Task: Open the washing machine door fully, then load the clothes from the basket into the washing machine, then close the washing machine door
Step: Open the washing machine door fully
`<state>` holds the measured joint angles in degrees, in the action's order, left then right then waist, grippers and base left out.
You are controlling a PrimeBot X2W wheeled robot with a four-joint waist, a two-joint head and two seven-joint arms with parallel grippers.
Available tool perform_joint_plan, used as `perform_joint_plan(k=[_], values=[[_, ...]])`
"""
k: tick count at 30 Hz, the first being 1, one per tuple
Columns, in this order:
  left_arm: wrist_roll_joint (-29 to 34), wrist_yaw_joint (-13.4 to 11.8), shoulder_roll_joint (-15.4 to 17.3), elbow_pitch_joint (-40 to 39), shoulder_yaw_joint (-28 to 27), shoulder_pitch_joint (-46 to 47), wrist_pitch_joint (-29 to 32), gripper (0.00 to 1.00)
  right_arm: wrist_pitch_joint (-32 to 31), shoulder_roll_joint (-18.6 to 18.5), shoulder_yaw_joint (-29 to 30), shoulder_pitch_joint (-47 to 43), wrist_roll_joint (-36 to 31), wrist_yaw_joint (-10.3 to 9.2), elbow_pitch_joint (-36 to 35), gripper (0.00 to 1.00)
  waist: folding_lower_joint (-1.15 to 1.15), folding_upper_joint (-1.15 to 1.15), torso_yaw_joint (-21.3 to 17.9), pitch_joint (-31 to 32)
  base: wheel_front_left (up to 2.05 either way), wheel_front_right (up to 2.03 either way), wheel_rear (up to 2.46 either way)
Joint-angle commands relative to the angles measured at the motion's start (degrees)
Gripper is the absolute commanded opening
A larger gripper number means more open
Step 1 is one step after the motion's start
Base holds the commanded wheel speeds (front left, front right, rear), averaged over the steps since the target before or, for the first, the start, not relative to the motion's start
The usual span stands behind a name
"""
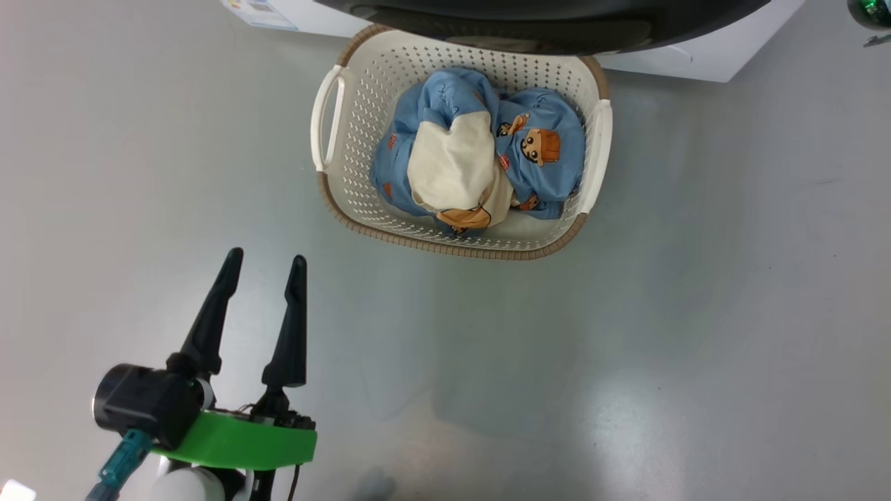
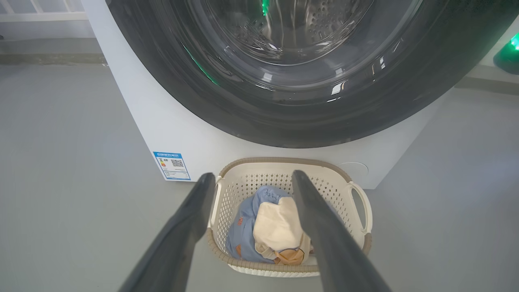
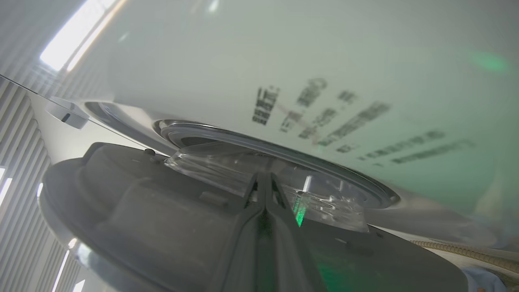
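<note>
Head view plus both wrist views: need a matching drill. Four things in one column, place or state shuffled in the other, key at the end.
Things
1. left gripper
2. right gripper
3. clothes
4. blue label

Place or state
A. heaped in the basket
B. fingers shut together
C. low on the washing machine, on its white front
D. fingers spread, over the grey floor

Pairs: 1-D, 2-B, 3-A, 4-C

L gripper (image 1: 268, 255) spread, R gripper (image 3: 264, 178) pinched
</note>
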<state>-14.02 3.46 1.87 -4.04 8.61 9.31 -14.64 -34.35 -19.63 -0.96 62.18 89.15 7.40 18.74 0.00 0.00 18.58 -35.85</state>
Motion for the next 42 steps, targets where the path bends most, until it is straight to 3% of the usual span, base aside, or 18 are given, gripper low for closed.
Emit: perform_joint_plan(k=[1, 14, 42], values=[[-0.29, -0.19, 1.01, -0.93, -2.20, -0.66, -0.36, 1.00, -1.26, 2.39, -2.09, -1.10, 0.12, 0.09, -1.94, 0.00, 0.00, 0.00, -0.42, 0.39, 0.00, 0.00, 0.00], [-1.12, -0.51, 1.01, -0.71, -3.12, 0.16, -0.36, 1.00, -3.81, 3.98, -6.50, -4.54, 0.03, 0.09, -3.13, 0.00, 0.00, 0.00, -2.23, 1.98, 0.00, 0.00, 0.00], [-4.05, -0.79, 1.00, 2.86, -4.86, -3.63, -0.36, 1.00, -5.16, 12.10, -17.44, -19.50, 0.20, 0.09, -5.54, 0.00, 0.00, 0.00, -4.86, 19.21, 0.00, 0.00, 0.00]])
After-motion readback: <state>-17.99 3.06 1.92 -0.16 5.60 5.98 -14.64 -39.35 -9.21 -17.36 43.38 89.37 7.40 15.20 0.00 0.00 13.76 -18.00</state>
